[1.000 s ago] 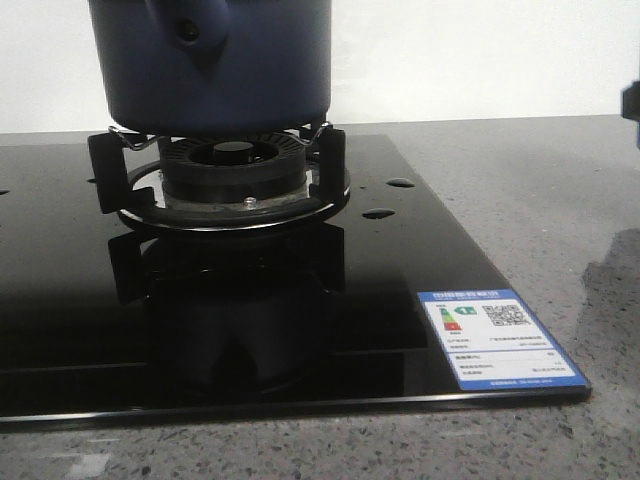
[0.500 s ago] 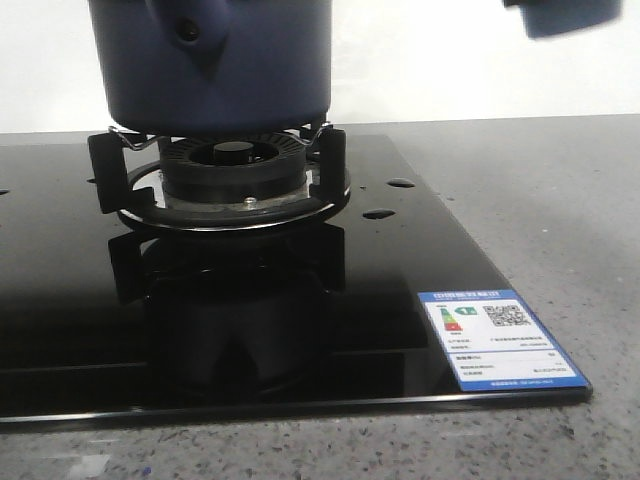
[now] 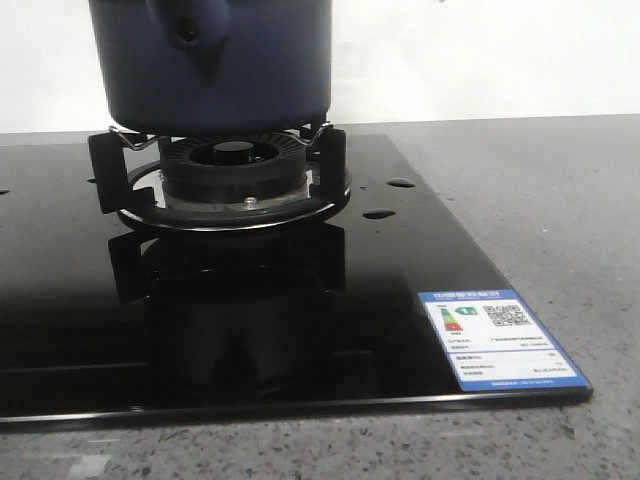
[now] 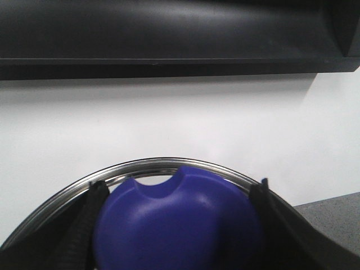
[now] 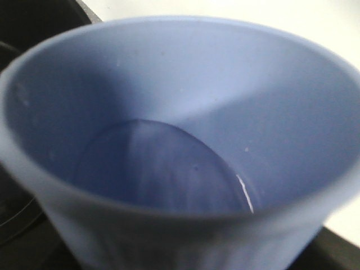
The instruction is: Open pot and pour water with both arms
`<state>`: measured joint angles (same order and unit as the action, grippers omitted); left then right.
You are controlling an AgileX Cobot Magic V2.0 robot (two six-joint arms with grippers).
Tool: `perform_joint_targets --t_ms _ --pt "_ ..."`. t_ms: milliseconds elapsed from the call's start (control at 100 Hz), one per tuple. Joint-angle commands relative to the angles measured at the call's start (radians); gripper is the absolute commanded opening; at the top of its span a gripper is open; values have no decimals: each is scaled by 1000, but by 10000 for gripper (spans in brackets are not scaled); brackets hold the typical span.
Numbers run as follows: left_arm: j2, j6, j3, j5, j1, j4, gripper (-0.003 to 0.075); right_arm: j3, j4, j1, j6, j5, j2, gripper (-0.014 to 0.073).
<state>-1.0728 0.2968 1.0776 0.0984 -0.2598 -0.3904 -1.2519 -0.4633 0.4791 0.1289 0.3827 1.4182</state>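
Surface: grey speckled stone, running to a white wall at its far edge.

Hob: black glass, glossy, covering the left and middle of the surface; its right front corner lies near the surface's front edge. Two dark oval marks sit on the glass just right of the burner.

Pot: navy blue, matte, straight-sided, standing upright on the burner supports toward the far left part of the hob. Its top is cut off by the front view. A rounded handle mount with a dark round hole faces the front edge.

Burner: black ring with a slotted cap, directly under the pot, ringed by a shiny trim plate. Black prongs rise at either side and touch the pot's base.

Cup: pale blue, open-topped, filling the right wrist view; clear liquid lies in its bottom. It is blurred at the rim.

Label: blue-bordered sticker with a coloured rating chart and a QR code, flat on the hob's right front corner.

Lid: only a chrome rim arc shows, with a rounded blue knob in front of it.

Left pincer: black fingers pressed against either side of the knob, holding it.

Right pincer: black fingers at either side of the cup, holding it.
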Motion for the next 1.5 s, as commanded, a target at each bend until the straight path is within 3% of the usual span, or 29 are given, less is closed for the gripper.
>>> perform_joint_targets --t_ms 0,230,430,870,1490 --pt "24 0 38 -98 3 -2 333 -92 -87 30 2 -31 -3 294" --pt "24 0 38 -98 3 -2 333 -190 -284 113 2 101 72 294" --pt "24 0 38 -98 3 -2 333 -195 -491 178 2 126 109 294" --pt "24 0 38 -98 3 -2 333 -195 -893 189 2 127 138 294" --pt "24 0 38 -98 3 -2 333 -195 -1239 189 2 114 138 294"
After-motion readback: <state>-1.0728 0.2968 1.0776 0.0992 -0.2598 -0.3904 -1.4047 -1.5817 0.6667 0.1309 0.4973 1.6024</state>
